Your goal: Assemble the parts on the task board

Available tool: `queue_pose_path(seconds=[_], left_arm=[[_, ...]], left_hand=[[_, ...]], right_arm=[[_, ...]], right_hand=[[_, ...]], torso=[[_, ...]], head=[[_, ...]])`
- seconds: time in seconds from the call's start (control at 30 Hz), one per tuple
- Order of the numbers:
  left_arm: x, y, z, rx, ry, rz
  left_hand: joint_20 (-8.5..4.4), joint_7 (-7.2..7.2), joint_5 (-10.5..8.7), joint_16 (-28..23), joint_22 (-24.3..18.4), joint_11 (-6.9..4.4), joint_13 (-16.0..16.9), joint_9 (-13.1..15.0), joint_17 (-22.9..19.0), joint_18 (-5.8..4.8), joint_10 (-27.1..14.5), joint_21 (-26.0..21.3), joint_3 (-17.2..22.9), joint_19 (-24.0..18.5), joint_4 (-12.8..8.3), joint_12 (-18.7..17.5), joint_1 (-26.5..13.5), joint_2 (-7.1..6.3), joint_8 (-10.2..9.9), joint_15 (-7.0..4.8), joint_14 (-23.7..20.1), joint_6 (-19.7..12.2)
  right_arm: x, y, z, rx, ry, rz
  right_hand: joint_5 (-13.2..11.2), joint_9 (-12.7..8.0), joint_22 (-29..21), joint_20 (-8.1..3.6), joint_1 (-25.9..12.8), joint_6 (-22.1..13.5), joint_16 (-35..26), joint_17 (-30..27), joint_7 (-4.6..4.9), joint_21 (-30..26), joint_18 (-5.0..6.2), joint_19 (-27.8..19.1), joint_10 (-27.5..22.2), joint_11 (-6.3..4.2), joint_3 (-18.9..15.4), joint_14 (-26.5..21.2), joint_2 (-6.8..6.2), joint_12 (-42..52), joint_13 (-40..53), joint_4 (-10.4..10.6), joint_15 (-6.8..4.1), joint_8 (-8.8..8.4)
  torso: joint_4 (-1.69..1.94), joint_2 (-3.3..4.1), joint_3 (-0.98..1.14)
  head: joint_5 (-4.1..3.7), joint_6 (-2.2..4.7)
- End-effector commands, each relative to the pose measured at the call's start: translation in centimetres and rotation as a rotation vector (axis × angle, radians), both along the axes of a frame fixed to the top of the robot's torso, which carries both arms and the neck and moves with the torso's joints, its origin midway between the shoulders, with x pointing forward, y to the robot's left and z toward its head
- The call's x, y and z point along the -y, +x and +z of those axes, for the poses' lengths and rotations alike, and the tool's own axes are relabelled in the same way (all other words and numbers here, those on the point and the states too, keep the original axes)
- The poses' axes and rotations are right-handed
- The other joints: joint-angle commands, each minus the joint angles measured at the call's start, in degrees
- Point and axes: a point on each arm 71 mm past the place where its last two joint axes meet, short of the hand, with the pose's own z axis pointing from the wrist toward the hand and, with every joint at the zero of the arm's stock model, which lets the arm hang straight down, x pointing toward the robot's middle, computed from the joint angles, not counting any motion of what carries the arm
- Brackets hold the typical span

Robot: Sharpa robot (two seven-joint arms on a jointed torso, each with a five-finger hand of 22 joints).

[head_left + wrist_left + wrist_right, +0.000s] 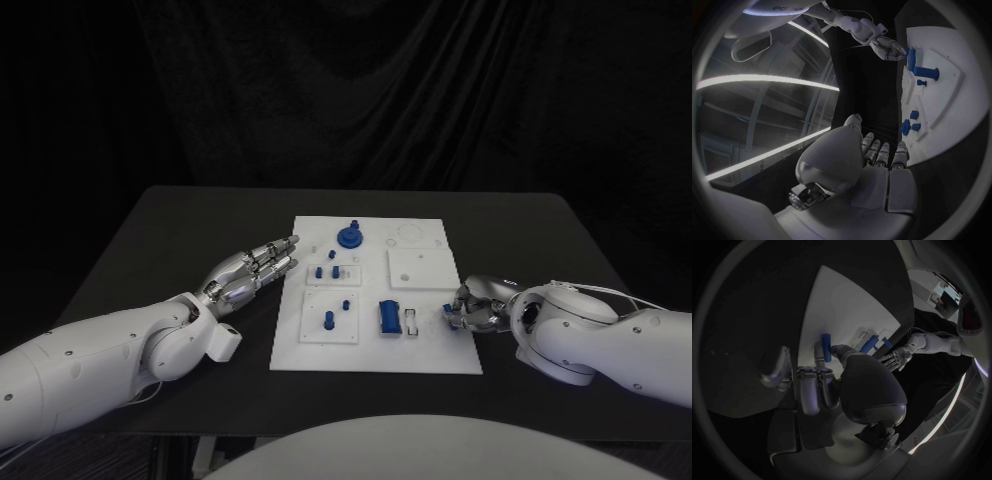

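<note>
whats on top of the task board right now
On the white task board stand several blue parts: a round one at the far end, small pegs and a long block. The right robot hand covers its right edge.

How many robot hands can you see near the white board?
2. The left hand hovers open at the task board's left edge, holding nothing. The right hand is at its right edge, fingers curled; it holds a small blue part.

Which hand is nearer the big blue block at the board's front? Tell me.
Right. The right hand sits just beside the blue block, at the task board's right edge; the left hand hovers off the board's left edge, farther away.
</note>
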Motion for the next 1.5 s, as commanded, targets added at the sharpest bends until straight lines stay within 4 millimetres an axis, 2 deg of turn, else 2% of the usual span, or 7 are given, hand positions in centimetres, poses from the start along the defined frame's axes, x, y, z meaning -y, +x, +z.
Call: queue_pose_path(seconds=[0.03, 0.2, 0.33, 0.47, 0.63, 0.9, 1.5], left_arm=[[0.2, -0.1, 0.0, 0.001, -0.016, -0.009], [0.2, -0.1, 0.0, 0.001, -0.015, -0.008], [0.3, 0.0, 0.0, 0.001, -0.016, -0.010], [0.4, 0.0, 0.0, 0.001, -0.017, -0.012], [0.4, 0.0, 0.0, 0.000, -0.016, -0.011], [0.5, 0.0, -0.1, -0.001, -0.017, -0.014], [0.6, 0.0, -0.1, -0.003, -0.019, -0.017]], left_hand=[[0.49, 0.23, -0.03, -0.39, -0.08, 0.46, 0.08, 0.04, -0.08, 0.56, -0.04, -0.20, 0.29, -0.04, -0.05, 0.20, -0.18, -0.33, 0.32, 0.37, -0.02, -0.34], [0.54, 0.22, -0.05, -0.39, -0.08, 0.52, 0.11, 0.04, -0.08, 0.56, 0.03, -0.20, 0.31, -0.04, -0.06, 0.31, -0.21, -0.34, 0.32, 0.43, -0.02, -0.37], [0.60, 0.21, -0.14, -0.39, -0.08, 0.59, 0.13, 0.04, -0.08, 0.56, 0.09, -0.20, 0.34, -0.04, -0.08, 0.42, -0.24, -0.37, 0.33, 0.49, -0.02, -0.38], [0.60, 0.21, -0.14, -0.39, -0.08, 0.59, 0.13, 0.04, -0.08, 0.56, 0.09, -0.20, 0.34, -0.04, -0.08, 0.42, -0.24, -0.37, 0.33, 0.49, -0.02, -0.38], [0.66, 0.20, -0.20, -0.39, -0.08, 0.68, 0.16, 0.04, -0.08, 0.56, 0.17, -0.20, 0.38, -0.04, -0.11, 0.54, -0.26, -0.36, 0.33, 0.56, -0.02, -0.40], [0.66, 0.20, -0.20, -0.39, -0.08, 0.68, 0.16, 0.04, -0.08, 0.56, 0.17, -0.20, 0.38, -0.04, -0.11, 0.54, -0.26, -0.36, 0.33, 0.56, -0.02, -0.40], [0.72, 0.15, -0.21, -0.39, -0.08, 0.78, 0.19, 0.04, -0.08, 0.56, 0.24, -0.20, 0.42, -0.04, -0.14, 0.65, -0.31, -0.37, 0.34, 0.64, -0.02, -0.40]], right_arm=[[0.0, -0.5, 0.0, -0.103, 0.160, -0.128], [-0.1, -0.3, 0.7, -0.191, 0.256, -0.199], [-0.5, -0.3, 1.1, -0.248, 0.327, -0.236], [-0.8, -0.1, 1.1, -0.276, 0.354, -0.242], [-1.2, 0.0, 1.0, -0.304, 0.366, -0.235], [-1.8, 0.3, 0.5, -0.342, 0.355, -0.214], [-3.0, 1.0, -0.4, -0.390, 0.331, -0.174]], right_hand=[[0.33, 0.29, 7.63, 0.38, -1.04, 0.43, -0.16, 10.54, -0.02, 0.07, 0.67, 0.19, 6.18, 0.36, 4.90, 4.95, -0.51, 0.15, 15.07, -4.47, 0.42, 0.43], [0.29, 0.16, 7.71, 0.38, -1.89, 0.34, -0.04, 10.87, 0.00, 0.42, 0.62, 0.34, 6.18, 0.37, 5.17, 5.03, -0.45, 0.15, 15.07, -4.31, 0.44, 0.30], [0.12, 0.07, 7.71, 0.40, -2.61, 0.20, 0.02, 11.03, 0.03, 0.44, 0.62, 0.38, 6.18, 0.40, 5.34, 5.06, -0.34, 0.15, 15.07, -4.14, 0.45, 0.20], [0.13, 0.04, 7.76, 0.41, -2.97, 0.15, 0.18, 11.48, 0.03, 0.66, 0.58, 0.46, 6.18, 0.40, 5.50, 5.15, -0.11, 0.15, 15.07, -4.02, 0.46, 0.19], [0.10, 0.03, 7.73, 0.41, -3.21, 0.10, 0.19, 11.50, 0.04, 0.54, 0.60, 0.44, 6.18, 0.41, 5.55, 5.16, -0.04, 0.15, 15.07, -3.94, 0.47, 0.17], [-0.19, -0.03, 7.70, 0.44, -3.85, -0.16, 0.21, 11.53, 0.08, 0.44, 0.62, 0.42, 6.18, 0.45, 5.59, 5.17, 0.05, 0.15, 15.07, -3.76, 0.50, 0.09], [-2.11, -0.07, 7.57, 0.53, -4.93, -0.58, 0.14, 11.27, 0.12, 0.00, 0.70, 0.25, 6.18, 0.52, 5.64, 5.10, 0.42, 0.15, 15.07, -3.55, 0.58, 0.09]], torso=[[0.00, 0.00, 0.00], [0.02, -0.01, 0.02], [0.25, -0.11, 0.02], [0.23, -0.05, -0.04], [0.00, -0.01, -0.12], [0.11, 0.05, 0.01], [-0.01, 0.02, -0.03]], head=[[0.09, 0.01], [0.03, 0.01], [-0.36, 0.01], [-0.21, 0.01], [0.07, 0.01], [-0.14, 0.01], [0.23, 0.01]])
